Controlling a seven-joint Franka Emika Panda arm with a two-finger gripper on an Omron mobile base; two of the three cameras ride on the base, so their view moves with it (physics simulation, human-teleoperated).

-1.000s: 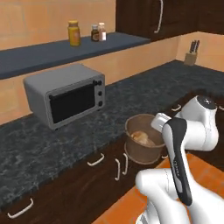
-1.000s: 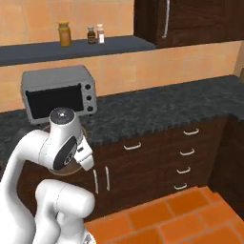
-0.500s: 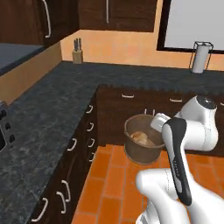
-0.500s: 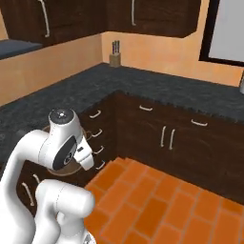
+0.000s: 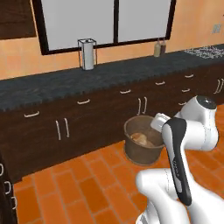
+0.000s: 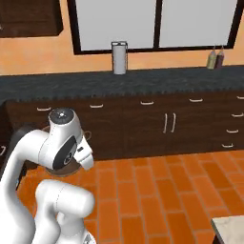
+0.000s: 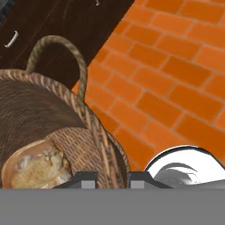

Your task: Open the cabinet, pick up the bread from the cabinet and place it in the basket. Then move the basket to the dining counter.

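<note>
Your hand (image 7: 112, 178) clamped on the basket (image 5: 142, 144) rim, fingers either side of the weave, basket held above the orange tile floor (image 5: 83, 188), the bread (image 7: 37, 169) lying inside it, dark cabinets (image 5: 87, 118) behind.

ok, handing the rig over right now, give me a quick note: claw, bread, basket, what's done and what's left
Claw: shut on the basket rim, one finger on each side of the wall, in the hand view.
Basket: carried off the ground, above the orange tile floor, in front of the dark lower cabinets.
Bread: lying inside the basket on its bottom.
Done: bread is in the basket, basket is lifted.
Left: bring the basket to the dining counter and set it down. A pale stone corner at the lower right of the right base view may be that counter.
</note>
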